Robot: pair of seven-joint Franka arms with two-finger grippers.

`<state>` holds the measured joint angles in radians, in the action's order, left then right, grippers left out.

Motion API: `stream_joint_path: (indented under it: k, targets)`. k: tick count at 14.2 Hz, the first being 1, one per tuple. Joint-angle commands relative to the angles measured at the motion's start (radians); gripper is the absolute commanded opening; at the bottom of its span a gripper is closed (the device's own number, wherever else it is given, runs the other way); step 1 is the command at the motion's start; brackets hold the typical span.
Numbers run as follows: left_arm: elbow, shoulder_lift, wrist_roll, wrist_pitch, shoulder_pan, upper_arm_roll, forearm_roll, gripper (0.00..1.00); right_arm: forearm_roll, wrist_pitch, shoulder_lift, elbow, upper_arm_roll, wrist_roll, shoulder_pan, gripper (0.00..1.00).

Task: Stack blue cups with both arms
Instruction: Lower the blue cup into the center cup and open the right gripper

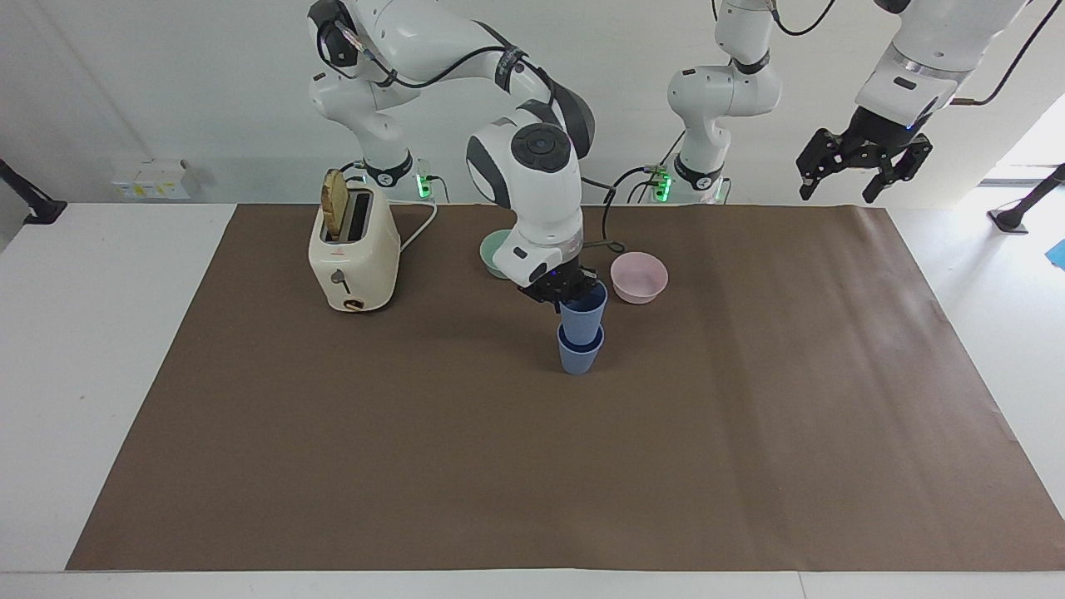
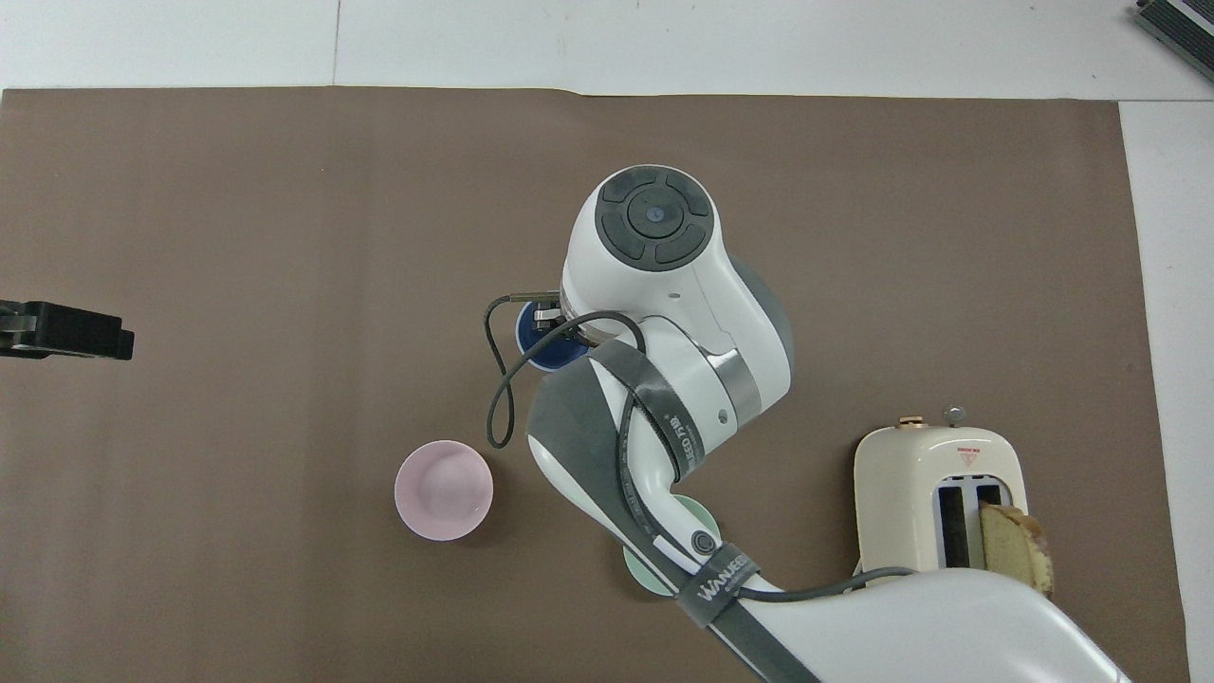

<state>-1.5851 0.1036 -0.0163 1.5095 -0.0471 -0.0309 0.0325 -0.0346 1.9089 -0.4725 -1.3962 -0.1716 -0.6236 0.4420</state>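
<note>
Surface: brown mat (image 1: 333,466), toaster (image 1: 354,249) at the right arm's end.
Right gripper (image 1: 559,291): clamped on upper blue cup (image 1: 582,309), nested in lower blue cup (image 1: 580,353).
Overhead: cups mostly hidden by arm.
Left gripper (image 1: 861,162): waiting aloft, fingers spread.

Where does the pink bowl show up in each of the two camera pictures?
Facing view: the pink bowl sits just above the middle, beside the stacked blue cups.
Overhead view: the pink bowl lies below the middle, toward the left arm's end.
Shared landmark: the toaster at the right arm's end.
</note>
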Motion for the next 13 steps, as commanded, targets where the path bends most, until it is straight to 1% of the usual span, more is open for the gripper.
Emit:
stream_joint_path:
  k: [1, 3, 5, 9, 10, 11, 13]
  targets:
    - [0.002, 0.011, -0.014, -0.020, 0.007, -0.001, -0.009, 1.00, 0.013, 0.027, -0.026, 0.017, -0.002, -0.015, -0.002, 0.00]
    - [0.002, 0.011, -0.014, -0.020, 0.007, -0.001, -0.009, 1.00, 0.022, 0.029, -0.040, 0.017, -0.002, -0.015, -0.002, 0.00]
    - [0.002, 0.011, -0.014, -0.020, 0.007, -0.001, -0.009, 1.00, 0.032, 0.054, -0.052, 0.010, -0.002, -0.015, -0.002, 0.00]
    - [0.002, 0.011, -0.014, -0.020, 0.007, -0.001, -0.009, 1.00, 0.032, 0.079, -0.055, 0.003, -0.002, -0.015, -0.002, 0.00]
    - [0.002, 0.011, -0.014, -0.020, 0.007, -0.001, -0.009, 1.00, 0.036, 0.078, -0.057, 0.003, -0.002, -0.010, -0.002, 0.12]
    - [0.002, 0.011, -0.014, -0.020, 0.007, -0.001, -0.009, 1.00, 0.038, 0.079, -0.058, 0.003, -0.002, -0.008, -0.002, 0.33]
    - [0.002, 0.011, -0.014, -0.020, 0.007, -0.001, -0.009, 1.00, 0.033, 0.079, -0.058, 0.003, -0.002, -0.013, -0.002, 0.54]
